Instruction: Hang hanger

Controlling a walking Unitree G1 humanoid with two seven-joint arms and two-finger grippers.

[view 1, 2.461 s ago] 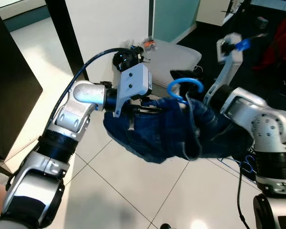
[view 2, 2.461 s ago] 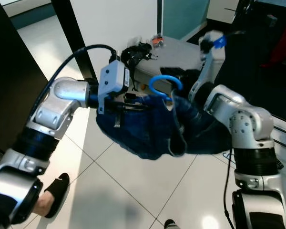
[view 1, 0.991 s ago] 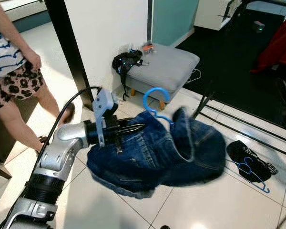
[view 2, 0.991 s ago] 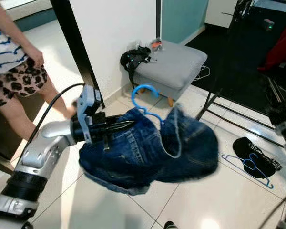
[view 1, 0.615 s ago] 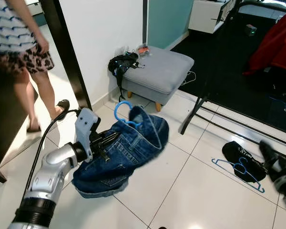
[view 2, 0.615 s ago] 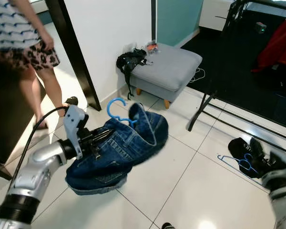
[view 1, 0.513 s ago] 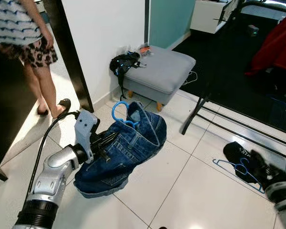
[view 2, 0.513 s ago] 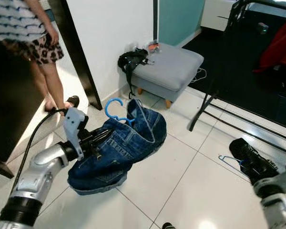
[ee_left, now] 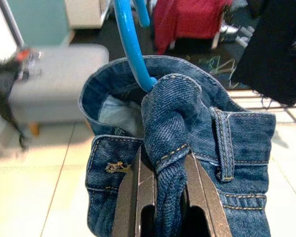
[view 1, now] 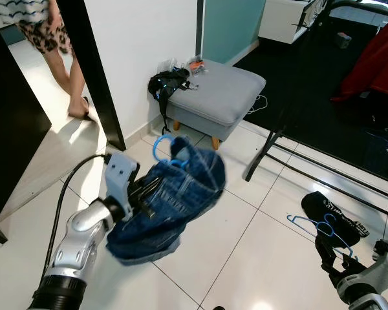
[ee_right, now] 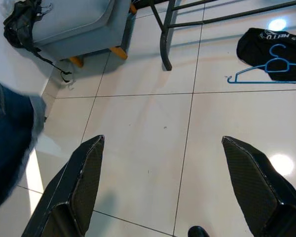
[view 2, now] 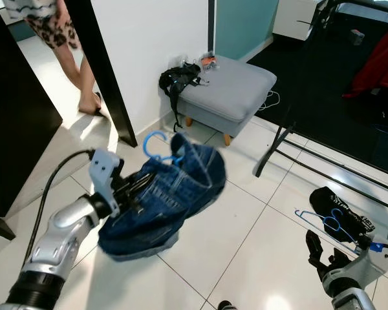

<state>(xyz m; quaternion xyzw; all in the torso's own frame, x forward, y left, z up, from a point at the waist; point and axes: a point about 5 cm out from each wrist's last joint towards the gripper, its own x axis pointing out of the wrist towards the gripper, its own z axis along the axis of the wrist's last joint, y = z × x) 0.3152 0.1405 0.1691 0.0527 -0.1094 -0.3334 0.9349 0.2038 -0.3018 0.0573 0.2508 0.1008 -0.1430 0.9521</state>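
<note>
While clamped: left pincer [ee_left: 160,182], jeans [ee_left: 197,148]

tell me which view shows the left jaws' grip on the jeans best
The left wrist view: the left gripper is shut on a fold of the jeans under the hanger. Both eye views show it from the side, partly hidden.

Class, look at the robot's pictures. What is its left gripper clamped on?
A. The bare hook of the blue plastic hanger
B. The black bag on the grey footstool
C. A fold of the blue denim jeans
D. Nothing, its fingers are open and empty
C: the left gripper pinches a fold of the blue denim jeans, below the blue plastic hanger.
</note>
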